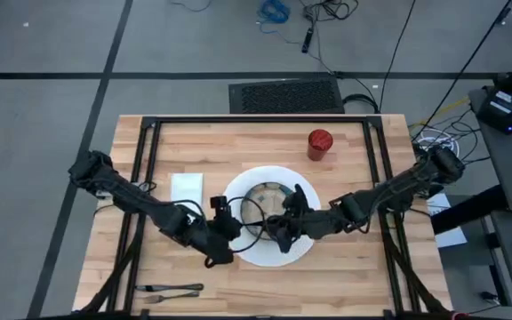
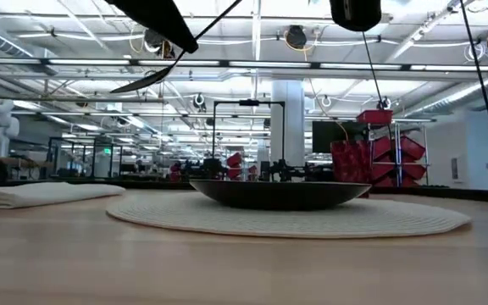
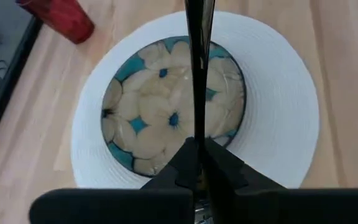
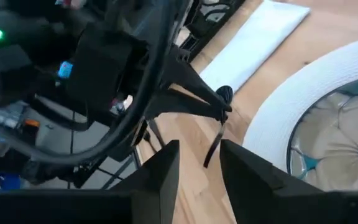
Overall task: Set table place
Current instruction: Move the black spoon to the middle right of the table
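While my left gripper (image 3: pixel 197 163) clamps a thin dark metal utensil (image 3: pixel 197 74) above the floral bowl (image 3: pixel 173 106) on the round white placemat (image 3: pixel 278 112), my right gripper (image 4: pixel 199 163) hovers open, empty.

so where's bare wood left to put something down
Free: the table right of the placemat below the red cup, and the strip between napkin and cutlery. Crowded: over the placemat and bowl, where the left hand holds a utensil and the right hand hovers.
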Robot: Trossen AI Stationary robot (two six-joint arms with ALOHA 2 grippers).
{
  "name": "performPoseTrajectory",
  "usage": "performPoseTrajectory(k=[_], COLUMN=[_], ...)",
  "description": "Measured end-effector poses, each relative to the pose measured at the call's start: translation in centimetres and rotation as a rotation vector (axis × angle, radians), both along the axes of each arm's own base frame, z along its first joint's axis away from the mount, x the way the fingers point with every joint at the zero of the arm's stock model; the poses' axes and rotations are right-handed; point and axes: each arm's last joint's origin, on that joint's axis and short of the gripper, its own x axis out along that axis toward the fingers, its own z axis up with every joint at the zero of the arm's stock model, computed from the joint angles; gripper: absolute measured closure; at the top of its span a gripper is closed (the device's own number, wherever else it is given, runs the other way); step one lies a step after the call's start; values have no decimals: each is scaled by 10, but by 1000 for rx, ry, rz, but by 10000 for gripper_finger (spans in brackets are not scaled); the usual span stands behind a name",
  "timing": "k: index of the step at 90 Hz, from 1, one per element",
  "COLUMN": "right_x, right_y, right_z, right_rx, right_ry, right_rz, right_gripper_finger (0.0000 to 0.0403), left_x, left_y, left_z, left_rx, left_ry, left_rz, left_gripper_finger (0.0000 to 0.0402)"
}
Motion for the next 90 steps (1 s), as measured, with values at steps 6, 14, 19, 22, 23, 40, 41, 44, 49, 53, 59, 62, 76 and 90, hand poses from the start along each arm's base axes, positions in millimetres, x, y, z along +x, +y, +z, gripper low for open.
performPoseTrajectory(k=[6,14,19,22,23,40,41,44,49,53,59,62,76,90], right_x=[1,1,1,1,1,1,1,1,0,0,-1,-1,-2,-3], right_y=[-1,-3,-3,-3,-3,-3,-3,-3,-3,-4,-4,-4,-5,-6], right_z=[0,0,0,0,0,-1,-1,-2,-3,-4,-5,-5,-7,-9], right_rx=[7,13,14,15,15,6,5,0,-5,-9,-18,-27,-64,-91], right_ry=[-4,-4,-4,-4,-4,4,5,12,22,30,43,47,69,90], right_rz=[-6,-13,-14,-14,-14,-17,-18,-20,-21,-22,-27,-32,-29,-38], right_gripper_finger=[301,313,323,332,334,384,387,393,397,397,399,400,402,403], left_x=[1,2,3,3,3,4,3,3,3,3,3,3,3,4], left_y=[0,0,1,1,2,3,2,2,2,2,2,2,2,1], left_z=[-1,-1,-1,-1,-1,-1,-1,-1,-1,-1,-1,-1,-1,-1], left_rx=[0,-2,-2,0,0,-7,-9,-11,-16,-18,-21,-22,-12,-30], left_ry=[-5,-10,-12,-12,-12,-7,-6,-4,-3,-4,-5,-5,-1,-5], left_rz=[3,6,9,11,13,12,10,9,8,11,16,18,7,-4], left_gripper_finger=[401,401,401,401,401,401,401,401,401,401,401,401,399,362])
